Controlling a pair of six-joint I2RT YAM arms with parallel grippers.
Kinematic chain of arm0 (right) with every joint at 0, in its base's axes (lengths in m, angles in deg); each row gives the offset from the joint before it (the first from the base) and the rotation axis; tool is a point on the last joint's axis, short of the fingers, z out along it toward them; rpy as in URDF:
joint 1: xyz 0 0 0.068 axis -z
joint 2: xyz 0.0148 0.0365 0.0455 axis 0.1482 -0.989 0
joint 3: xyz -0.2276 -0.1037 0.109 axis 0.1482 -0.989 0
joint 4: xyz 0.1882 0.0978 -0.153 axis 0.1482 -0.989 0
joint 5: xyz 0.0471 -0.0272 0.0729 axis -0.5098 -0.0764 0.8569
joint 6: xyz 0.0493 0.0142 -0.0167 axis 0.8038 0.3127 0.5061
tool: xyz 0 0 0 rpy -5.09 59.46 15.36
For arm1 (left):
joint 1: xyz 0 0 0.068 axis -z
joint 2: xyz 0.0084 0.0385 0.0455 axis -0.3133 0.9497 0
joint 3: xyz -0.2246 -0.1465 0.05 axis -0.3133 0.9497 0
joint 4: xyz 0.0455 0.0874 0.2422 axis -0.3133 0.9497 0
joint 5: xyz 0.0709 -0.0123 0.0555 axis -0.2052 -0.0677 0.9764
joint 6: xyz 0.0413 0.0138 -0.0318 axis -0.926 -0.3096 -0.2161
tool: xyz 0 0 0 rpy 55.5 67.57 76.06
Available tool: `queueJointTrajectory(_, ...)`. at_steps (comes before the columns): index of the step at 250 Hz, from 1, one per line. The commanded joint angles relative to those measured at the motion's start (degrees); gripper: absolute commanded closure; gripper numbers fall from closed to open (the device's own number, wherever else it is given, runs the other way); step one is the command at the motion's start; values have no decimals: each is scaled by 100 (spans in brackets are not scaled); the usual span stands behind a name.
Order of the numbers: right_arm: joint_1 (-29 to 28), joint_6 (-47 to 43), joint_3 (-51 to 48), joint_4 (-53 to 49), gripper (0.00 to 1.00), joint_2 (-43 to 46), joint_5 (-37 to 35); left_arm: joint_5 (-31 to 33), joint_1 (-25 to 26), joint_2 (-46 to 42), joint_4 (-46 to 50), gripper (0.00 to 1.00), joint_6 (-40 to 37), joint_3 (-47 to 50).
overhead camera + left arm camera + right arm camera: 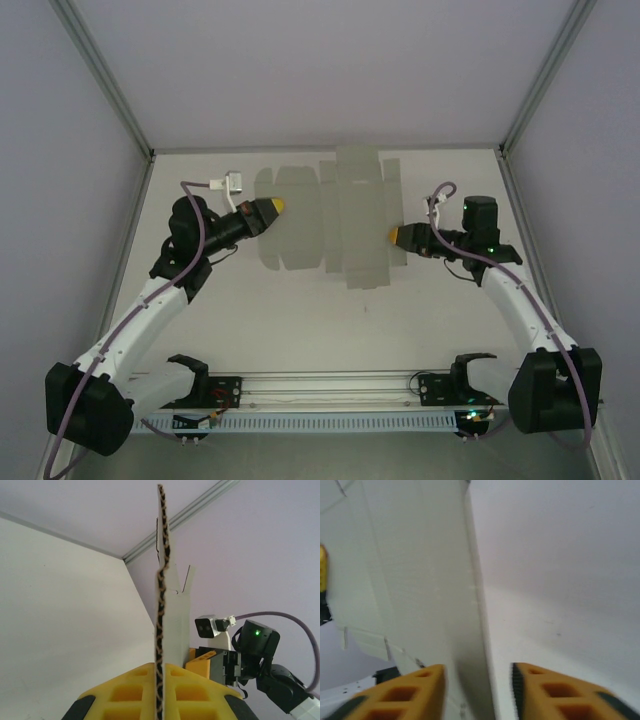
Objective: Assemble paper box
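Left gripper [274, 207] is pinched shut on the left edge of the box [340, 215], an unfolded flat sheet between the arms, while the right gripper [396, 236] stands spread astride its right edge, so seemingly every fold remains.

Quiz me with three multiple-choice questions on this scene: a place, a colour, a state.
1. Where is the sheet? A between the left gripper and right gripper; B left of both; C right of both.
2. The sheet's colour? A red; B grey; C blue.
3. The left gripper is: A wide open; B shut on the sheet's edge; C clear of the sheet.
Answers: 1 A, a gripper sits at each side edge in the top view. 2 B, plain grey card. 3 B, the left wrist view shows the edge clamped in it.
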Motion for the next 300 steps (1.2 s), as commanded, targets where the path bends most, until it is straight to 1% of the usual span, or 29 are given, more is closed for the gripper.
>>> queueJointTrajectory(1, 15, -5, -83, 236, 76, 92, 465, -4, -50, -79, -149, 100, 89, 61)
queueJointTrajectory(8, 21, -26, -80, 235, 79, 96, 456, 31, -49, -73, -111, 100, 79, 56)
queueJointTrajectory(24, 20, -121, -81, 201, 82, 128, 420, 84, -50, -65, -47, 100, 29, 61)
queueJointTrajectory(31, 18, -172, -78, 165, 86, 142, 343, 110, -49, -57, 18, 100, -3, 60)
queueJointTrajectory(44, 18, -306, -67, 83, 92, 174, 169, 89, -49, -51, 65, 100, -51, 76)
queueJointTrajectory(57, 15, -451, -45, -12, 94, 164, -54, 68, -53, -64, 158, 100, -98, 82)
queueJointTrajectory(72, 12, -635, -5, -172, 98, 101, -381, 194, -49, -81, 449, 99, -212, 81)
queueJointTrajectory(77, 11, -698, 11, -223, 99, 79, -483, 272, -49, -95, 595, 93, -263, 73)
queueJointTrajectory(84, 11, -791, 25, -285, 100, 34, -608, 384, -55, -110, 821, 78, -354, 70)
queueJointTrajectory(91, 11, -898, 31, -326, 100, -18, -666, 500, -49, -125, 1032, 60, -439, 66)
queueJointTrajectory(101, 1, -1031, 30, -371, 100, -124, -716, 750, -51, -170, 1378, 31, -550, 94)
queueJointTrajectory(105, -2, -1077, 30, -382, 100, -162, -733, 874, -49, -183, 1520, 21, -580, 103)
queueJointTrajectory(116, -49, -1206, 52, -444, 100, -299, -851, 1250, -49, -240, 1959, 3, -677, 124)
queueJointTrajectory(118, -56, -1239, 55, -464, 100, -328, -877, 1326, -49, -252, 2048, 1, -700, 129)
queueJointTrajectory(143, -243, -1638, 182, -768, 100, -710, -1270, 2291, -48, -371, 3134, 0, -959, 90)
queueJointTrajectory(157, -365, -1895, 276, -910, 100, -958, -1355, 2723, -49, -422, 3538, 0, -1010, 95)
queueJointTrajectory(171, -530, -1915, 375, -901, 100, -1202, -1737, 2981, -51, -453, 3794, 0, -1106, 86)
queueJointTrajectory(192, -818, -2453, 618, -1003, 100, -1548, -2517, 3193, -49, -473, 3982, 0, -1167, 76)
queueJointTrajectory(210, -1157, -2877, 743, -885, 100, -1756, -3548, 3184, -52, -473, 3978, 0, -1188, 86)
queueJointTrajectory(230, -1658, -3631, 696, -441, 100, -1867, -4827, 3047, -42, -343, 3918, 0, -1271, 19)
queueJointTrajectory(248, -2070, -4298, 598, 101, 100, -1952, -5614, 2841, -44, -139, 3743, 0, -1289, -75)
queueJointTrajectory(272, -2381, -4764, 548, 738, 100, -2063, -6127, 2448, -44, 298, 3464, 0, -1292, -282)
queueJointTrajectory(300, -2846, -5636, 288, 1620, 99, -2122, -6557, 2095, -32, 932, 3392, 0, -1354, -781)
